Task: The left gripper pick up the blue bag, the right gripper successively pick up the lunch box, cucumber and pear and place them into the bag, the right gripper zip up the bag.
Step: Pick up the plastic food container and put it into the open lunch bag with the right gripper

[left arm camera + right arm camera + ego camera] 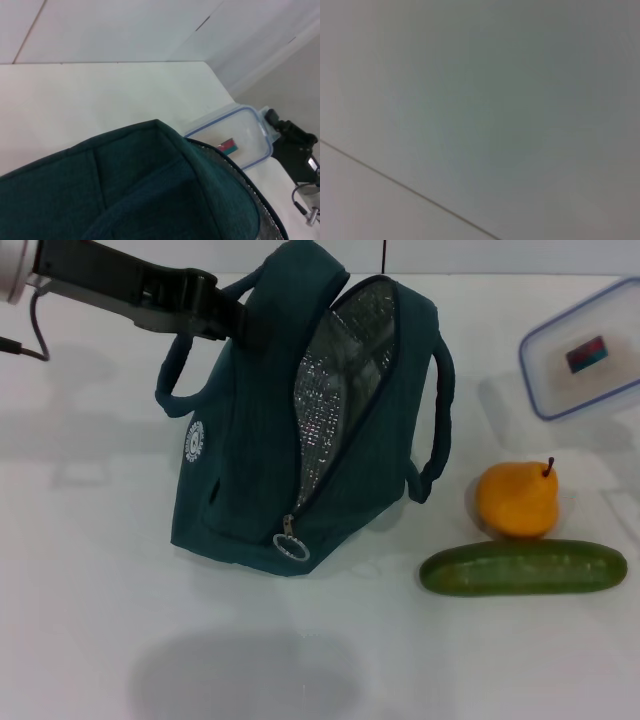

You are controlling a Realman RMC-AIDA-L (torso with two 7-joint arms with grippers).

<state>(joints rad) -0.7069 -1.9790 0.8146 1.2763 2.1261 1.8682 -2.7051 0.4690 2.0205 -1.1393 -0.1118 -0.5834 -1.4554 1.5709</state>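
Observation:
The blue bag (250,470) stands upright on the white table, its zipper open and the silver lining (340,380) showing. My left gripper (238,322) reaches in from the upper left and is shut on the bag's top edge beside a handle. The bag's fabric (125,195) fills the near part of the left wrist view. The lunch box (585,350) is held up at the far right in my right gripper, also seen as the lunch box (235,137). The pear (515,500) sits right of the bag, with the cucumber (522,568) just in front of it. My right gripper (295,150) shows only as a dark shape at the edge of the lunch box.
The bag's ring zipper pull (290,545) hangs at the low front end of the opening. The right wrist view shows only a blank pale surface. A cable (302,207) trails near the right arm.

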